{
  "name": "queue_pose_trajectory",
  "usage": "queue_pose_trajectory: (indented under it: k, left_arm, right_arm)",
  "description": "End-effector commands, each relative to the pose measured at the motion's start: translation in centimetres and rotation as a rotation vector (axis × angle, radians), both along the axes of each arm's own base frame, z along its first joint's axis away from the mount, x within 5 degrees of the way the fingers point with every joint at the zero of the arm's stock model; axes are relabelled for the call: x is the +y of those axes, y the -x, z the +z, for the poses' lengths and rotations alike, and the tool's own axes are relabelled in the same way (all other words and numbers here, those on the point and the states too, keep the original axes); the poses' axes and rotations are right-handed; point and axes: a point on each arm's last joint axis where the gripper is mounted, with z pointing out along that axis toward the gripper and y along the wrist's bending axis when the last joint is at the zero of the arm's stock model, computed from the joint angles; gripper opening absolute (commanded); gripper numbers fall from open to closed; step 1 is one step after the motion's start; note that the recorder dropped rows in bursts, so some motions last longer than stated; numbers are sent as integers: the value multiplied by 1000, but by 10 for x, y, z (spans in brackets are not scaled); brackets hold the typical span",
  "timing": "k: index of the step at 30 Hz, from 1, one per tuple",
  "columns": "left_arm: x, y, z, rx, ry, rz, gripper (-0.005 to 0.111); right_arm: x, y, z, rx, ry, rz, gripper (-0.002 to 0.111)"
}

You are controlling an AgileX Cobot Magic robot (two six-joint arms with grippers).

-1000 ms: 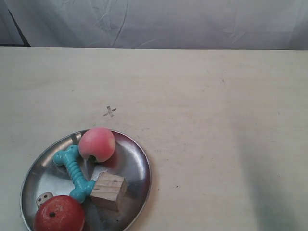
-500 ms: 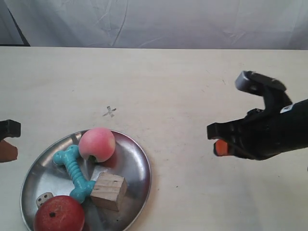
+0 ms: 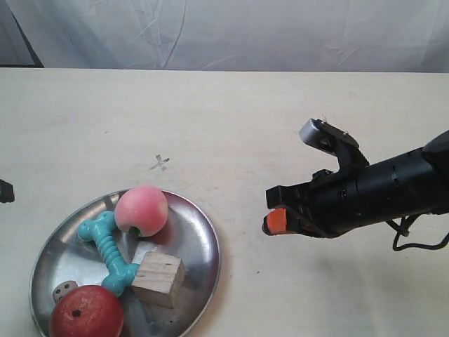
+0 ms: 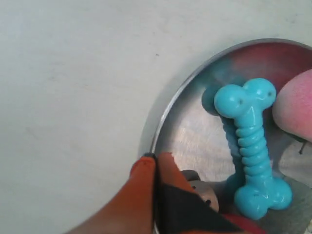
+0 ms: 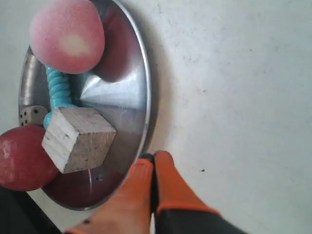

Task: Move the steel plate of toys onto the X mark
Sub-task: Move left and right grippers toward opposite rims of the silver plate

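The steel plate lies at the table's near left and holds the pink peach, teal bone, wooden cube, white die and red fruit. The faint X mark is on the table just beyond the plate. My right gripper is shut and empty, off the plate's right side; in its wrist view the gripper appears beside the plate's rim, near the cube. My left gripper is shut, seen over the plate's rim by the bone and die.
A white cloth backdrop hangs behind the table's far edge. Only a dark piece of the arm at the exterior view's left shows at the frame edge. The black right arm stretches in from the right over bare tabletop.
Neither arm showed two seconds ago. The right gripper has since come in from the right and moved left toward the plate. The left gripper's orange tip has slipped out of the exterior view.
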Motion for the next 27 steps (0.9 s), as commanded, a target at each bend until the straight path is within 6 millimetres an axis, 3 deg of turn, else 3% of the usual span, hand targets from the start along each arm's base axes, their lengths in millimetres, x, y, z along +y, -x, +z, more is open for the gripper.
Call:
queue_pose_trajectory:
  k: [1,7,17,24,27]
  left_arm:
    - [4,-5,-20,59,12,30,0]
    - [4,-16,-46,170,92,19,3]
    - [1,-25,-71,244,141,-31,33]
    - [3,-29,-78,242,126,-11,36]
    - [3,-30,-83,257,128,0,36]
  right_arm:
    - [7,-2,2,-68,7,37,-1]
    - [12,0,-1,-105,71,66,-1]
    - [16,2,-16,-42,79,101,1]
    - [18,0,-34,37,79,87,40]
    - [18,-1,-41,61,92,84,45]
